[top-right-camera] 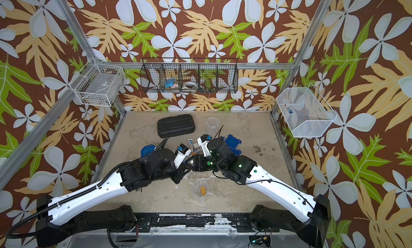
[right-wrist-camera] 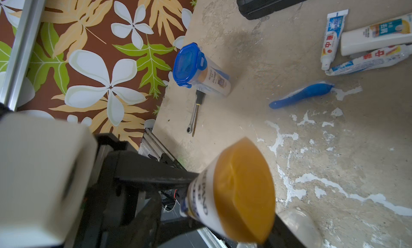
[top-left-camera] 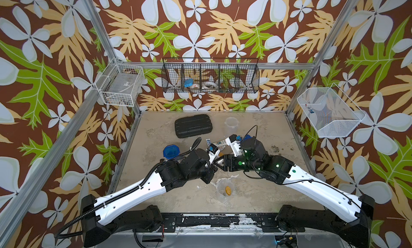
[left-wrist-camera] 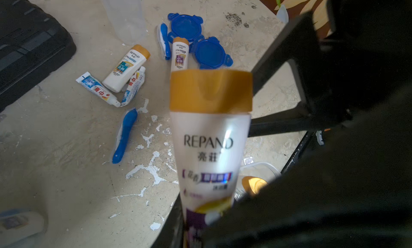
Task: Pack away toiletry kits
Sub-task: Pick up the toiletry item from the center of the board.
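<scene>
left wrist view: left claw (left-wrist-camera: 200,222) squeezes a white bottle (left-wrist-camera: 210,146) in the air. right claw (left-wrist-camera: 252,103) is at its cap; cannot tell if it grips. let go too soon, it falls beside the cup (top-left-camera: 225,191), 6 o'clock in a top view.

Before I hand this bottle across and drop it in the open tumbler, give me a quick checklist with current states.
1. Left claw grips the held bottle: ok, shut on its body.
2. Right claw closed on the orange cap: cannot tell; its fingers sit at the cap.
3. Open tumbler upright: ok, an orange-capped bottle already inside.
4. Spare blue lids available: ok, two lie on the table.
</scene>
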Tool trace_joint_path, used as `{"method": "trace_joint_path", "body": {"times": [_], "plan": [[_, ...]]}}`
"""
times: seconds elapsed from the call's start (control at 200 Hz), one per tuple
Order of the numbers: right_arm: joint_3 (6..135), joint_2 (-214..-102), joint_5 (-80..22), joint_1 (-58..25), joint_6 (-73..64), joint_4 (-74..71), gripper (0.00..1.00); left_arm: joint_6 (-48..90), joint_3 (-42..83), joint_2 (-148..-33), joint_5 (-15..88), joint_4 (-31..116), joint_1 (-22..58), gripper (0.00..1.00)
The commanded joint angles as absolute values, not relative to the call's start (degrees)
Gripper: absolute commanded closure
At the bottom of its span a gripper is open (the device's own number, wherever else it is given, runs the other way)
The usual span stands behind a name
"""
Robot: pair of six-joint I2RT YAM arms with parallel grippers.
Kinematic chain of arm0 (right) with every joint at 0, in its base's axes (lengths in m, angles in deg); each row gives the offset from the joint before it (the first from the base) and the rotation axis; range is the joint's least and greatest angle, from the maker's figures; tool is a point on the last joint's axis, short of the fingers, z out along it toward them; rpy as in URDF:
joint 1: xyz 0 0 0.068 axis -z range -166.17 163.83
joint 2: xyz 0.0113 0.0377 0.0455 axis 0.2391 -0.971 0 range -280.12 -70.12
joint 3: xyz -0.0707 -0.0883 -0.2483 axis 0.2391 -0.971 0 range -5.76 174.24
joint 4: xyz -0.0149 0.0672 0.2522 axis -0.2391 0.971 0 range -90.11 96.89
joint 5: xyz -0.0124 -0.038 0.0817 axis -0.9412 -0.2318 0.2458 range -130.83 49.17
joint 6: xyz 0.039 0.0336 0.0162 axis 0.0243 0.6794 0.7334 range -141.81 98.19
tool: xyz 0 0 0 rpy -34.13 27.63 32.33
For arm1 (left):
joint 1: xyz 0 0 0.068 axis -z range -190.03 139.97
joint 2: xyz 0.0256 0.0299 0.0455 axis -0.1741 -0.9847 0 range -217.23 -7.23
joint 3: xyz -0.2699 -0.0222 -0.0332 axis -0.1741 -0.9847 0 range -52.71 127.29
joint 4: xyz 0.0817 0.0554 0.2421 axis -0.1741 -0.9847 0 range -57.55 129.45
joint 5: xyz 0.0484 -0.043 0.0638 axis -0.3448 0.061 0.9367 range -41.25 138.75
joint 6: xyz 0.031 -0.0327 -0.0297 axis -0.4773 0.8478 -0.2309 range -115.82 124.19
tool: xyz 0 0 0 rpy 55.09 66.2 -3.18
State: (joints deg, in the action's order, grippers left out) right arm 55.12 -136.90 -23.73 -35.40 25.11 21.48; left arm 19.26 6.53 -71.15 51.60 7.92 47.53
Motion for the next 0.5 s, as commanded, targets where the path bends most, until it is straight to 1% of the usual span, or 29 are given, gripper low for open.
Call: {"method": "trace_joint_path", "body": {"times": [0.0, 0.04, 0.415, 0.495], "plan": [[54.5, -136.2, -23.2, -35.2, 26.4, 17.1, 0.40, 20.3, 6.6, -70.7, 52.0, 9.5, 48.4, 0.79], [54.2, -136.3, -23.0, -35.2, 26.7, 16.7, 0.43, 20.4, 6.7, -70.7, 52.3, 9.5, 48.7, 0.79], [54.3, -136.6, -23.1, -35.1, 26.0, 17.9, 0.79, 20.8, 6.0, -70.5, 53.5, 10.2, 50.2, 0.80], [54.4, -136.5, -23.0, -35.1, 25.4, 18.3, 0.84, 20.7, 5.8, -70.5, 53.1, 9.6, 50.2, 0.76]]}}
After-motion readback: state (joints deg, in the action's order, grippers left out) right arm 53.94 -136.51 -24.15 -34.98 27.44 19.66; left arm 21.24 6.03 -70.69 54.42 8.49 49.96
